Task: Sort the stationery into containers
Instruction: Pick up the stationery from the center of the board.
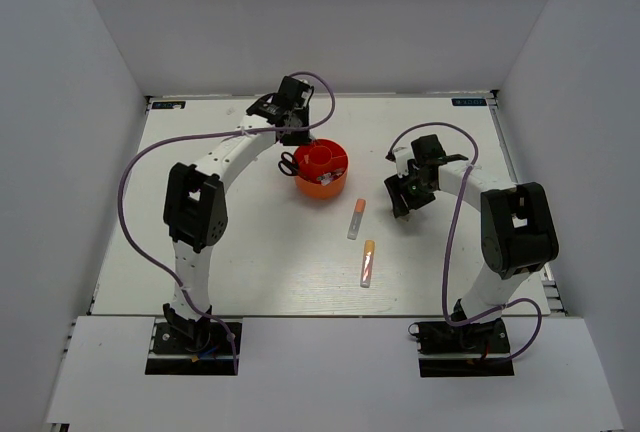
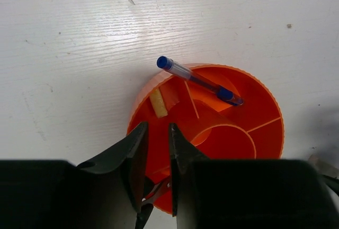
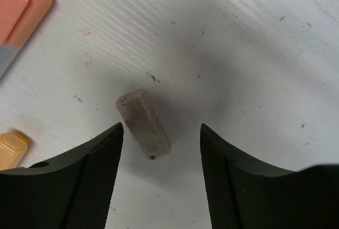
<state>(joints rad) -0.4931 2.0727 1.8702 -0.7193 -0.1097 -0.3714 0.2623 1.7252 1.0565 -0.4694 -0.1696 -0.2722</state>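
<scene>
The orange-red container [image 1: 322, 190] stands at the table's middle back. In the left wrist view a blue pen [image 2: 198, 79] leans out over the container [image 2: 265, 133], and a tan block [image 2: 158, 103] lies in one compartment. Black-handled scissors [image 1: 288, 163] stick out at its left rim [image 2: 142, 213]. My left gripper [image 2: 158, 128] hovers over that rim [image 1: 293, 137], jaws a narrow gap apart, nothing between the tips. My right gripper [image 3: 161, 128] is open just above the table [image 1: 405, 202], straddling a speckled grey-brown eraser [image 3: 144, 124] that lies nearer its left finger. The green pen is out of view.
Two orange-and-white markers lie between the arms, one [image 1: 356, 219] nearer the container and one [image 1: 367, 263] nearer the front; their orange ends [image 3: 18, 11] [image 3: 11, 149] show left of the right gripper. White walls enclose the table on three sides.
</scene>
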